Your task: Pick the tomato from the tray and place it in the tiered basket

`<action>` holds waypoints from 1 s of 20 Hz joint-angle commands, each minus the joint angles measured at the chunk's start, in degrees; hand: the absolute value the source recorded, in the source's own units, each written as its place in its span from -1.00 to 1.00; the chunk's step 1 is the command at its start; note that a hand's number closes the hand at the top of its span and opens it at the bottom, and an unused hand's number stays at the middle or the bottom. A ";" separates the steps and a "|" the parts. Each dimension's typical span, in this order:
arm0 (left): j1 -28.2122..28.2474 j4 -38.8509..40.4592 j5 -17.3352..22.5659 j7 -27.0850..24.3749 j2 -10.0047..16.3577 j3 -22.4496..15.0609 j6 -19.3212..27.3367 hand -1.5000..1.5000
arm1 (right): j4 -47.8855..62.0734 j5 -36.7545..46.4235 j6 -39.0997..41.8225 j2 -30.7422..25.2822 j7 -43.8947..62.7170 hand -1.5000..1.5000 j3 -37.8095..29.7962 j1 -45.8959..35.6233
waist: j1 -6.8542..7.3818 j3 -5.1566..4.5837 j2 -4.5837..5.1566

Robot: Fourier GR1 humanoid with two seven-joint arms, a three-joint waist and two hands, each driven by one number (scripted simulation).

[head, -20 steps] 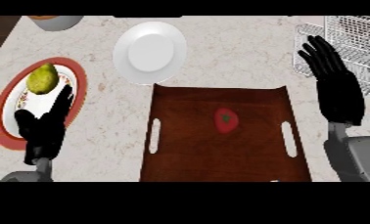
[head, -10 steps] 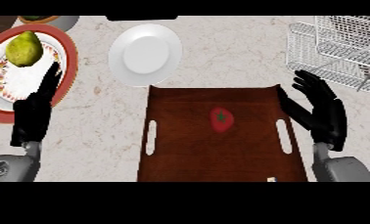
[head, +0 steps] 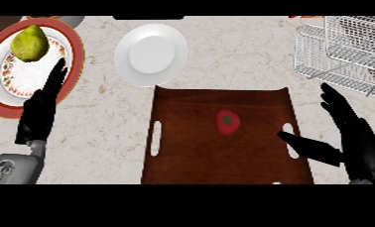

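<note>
while one tomato [head: 227,122] lies mid-way on the one tray [head: 190,164], the right hand [head: 353,137] is spread wide and empty, thumb over the tray's right edge; the left hand [head: 40,114], fingers straight, rests by the patterned plate [head: 22,80]. one white plate [head: 150,55], one pear [head: 31,43], one tiered basket [head: 341,52].

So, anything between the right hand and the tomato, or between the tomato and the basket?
Nothing visible. Bare tray separates the right hand from the tomato; only tray and counter lie between the tomato and the basket.
</note>
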 commanded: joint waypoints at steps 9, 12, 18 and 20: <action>-2.08 0.96 -1.50 -0.21 -2.71 -0.98 -0.51 0.00 | -9.35 0.04 19.95 -10.04 42.85 -1.00 6.33 -23.91 | 2.11 0.14 0.46; -4.17 0.77 -3.02 3.00 -3.39 -2.31 -0.31 0.00 | -5.12 -0.03 21.84 -6.76 48.82 -1.00 7.78 -30.13 | 1.91 0.16 0.47; -2.87 -0.45 -3.42 2.80 -3.34 -1.48 -0.13 0.00 | 3.70 -1.59 23.49 0.21 51.90 -1.00 11.36 -34.49 | 1.98 0.18 0.44; -1.47 -1.23 -3.86 1.99 -4.04 -1.40 0.68 0.00 | 5.55 -0.79 24.10 0.57 50.39 -1.00 13.01 -33.19 | 1.71 0.21 0.38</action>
